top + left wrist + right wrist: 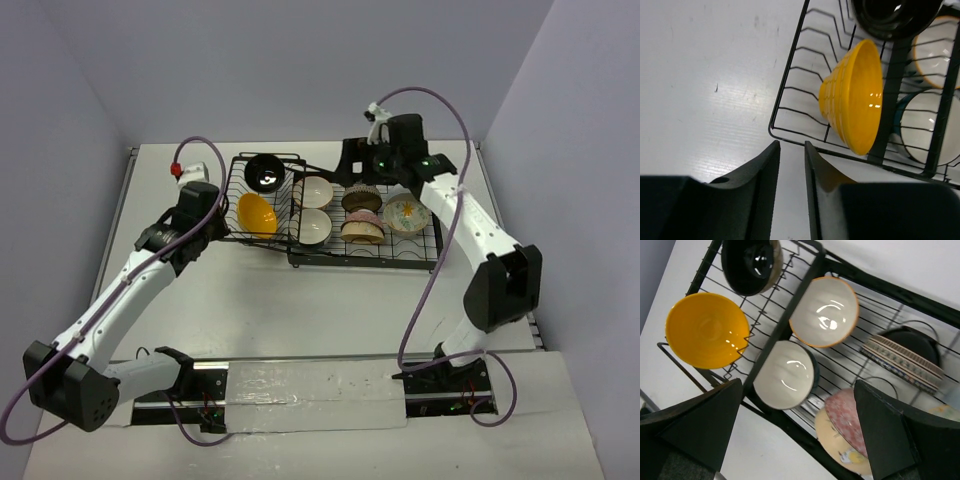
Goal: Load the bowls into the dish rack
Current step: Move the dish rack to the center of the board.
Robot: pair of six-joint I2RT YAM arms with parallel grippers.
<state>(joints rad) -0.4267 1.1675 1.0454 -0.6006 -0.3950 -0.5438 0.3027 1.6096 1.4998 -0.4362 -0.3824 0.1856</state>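
Nearby, the left arm stretches forward well above the table [300, 320]. The left claw [792, 150] sits just short of the near left corner of the dish rack [790, 95], its fingers almost together with a thin empty gap. Just beyond, the orange-yellow bowl [855, 95] stands on edge in the slotted tray section, base toward the rack's outer side and mouth facing the middle bar. Farther back, a black bowl [265, 172] leans in the same section. The right arm arches over the basket section, right claw [797, 390] spread wide and empty above the other bowls [825, 310].
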